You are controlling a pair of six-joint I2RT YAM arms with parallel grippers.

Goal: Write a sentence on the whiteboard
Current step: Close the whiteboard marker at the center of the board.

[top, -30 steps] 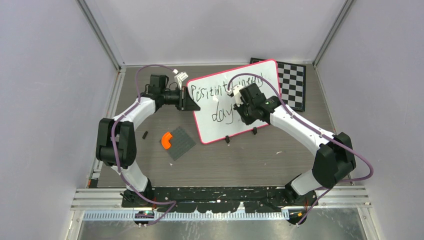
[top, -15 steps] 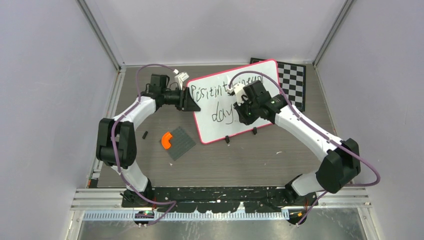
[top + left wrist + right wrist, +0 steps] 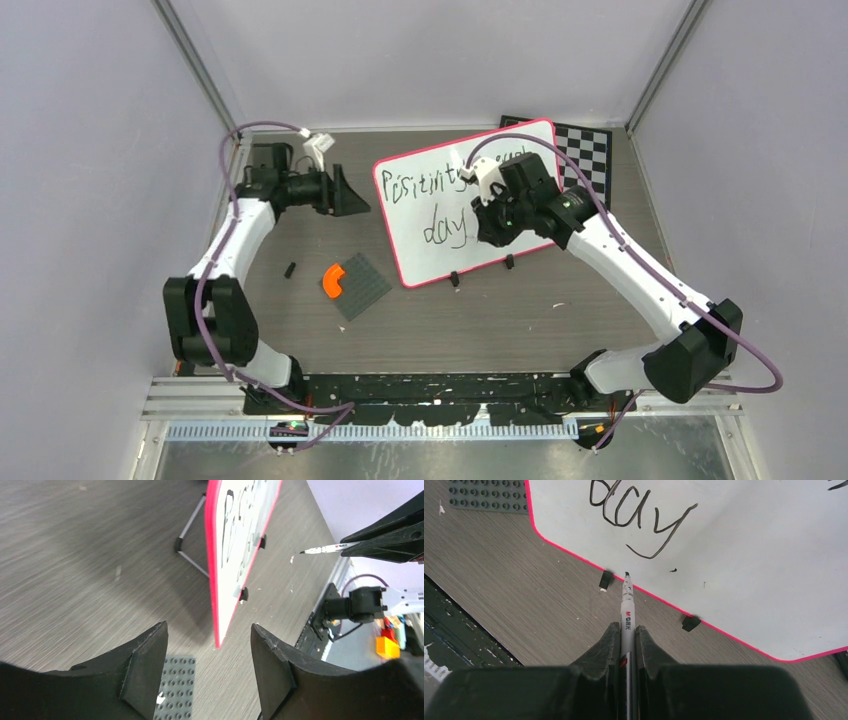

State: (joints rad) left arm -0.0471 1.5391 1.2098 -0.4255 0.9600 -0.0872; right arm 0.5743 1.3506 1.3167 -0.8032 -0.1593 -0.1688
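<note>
One whiteboard (image 3: 415, 215), white with a pink rim and two black feet, was propped on the tabletop (image 3: 500, 310); one scrawled black sentence (image 3: 430, 185) was seen on it. Left of it, the left gripper (image 3: 210, 635) jaws were parted; before it, the right gripper (image 3: 626, 627) jaws were clamped on one marker (image 3: 627, 600).

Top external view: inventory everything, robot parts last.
whiteboard: 1, white, red-pink rim, propped at table centre-back
sentence: 1, black scrawl, on whiteboard
marker: 1, grey-white, black tip, in right gripper
chessboard: 1, black-and-white, behind whiteboard, far right
studded plate: 1, dark grey, near-left of whiteboard
curved piece: 1, orange, at studded plate's left edge
small stub: 1, black, left of curved piece
left gripper: 1, black, open, left of whiteboard, apart
right gripper: 1, black, shut on marker, by whiteboard's near edge
</note>
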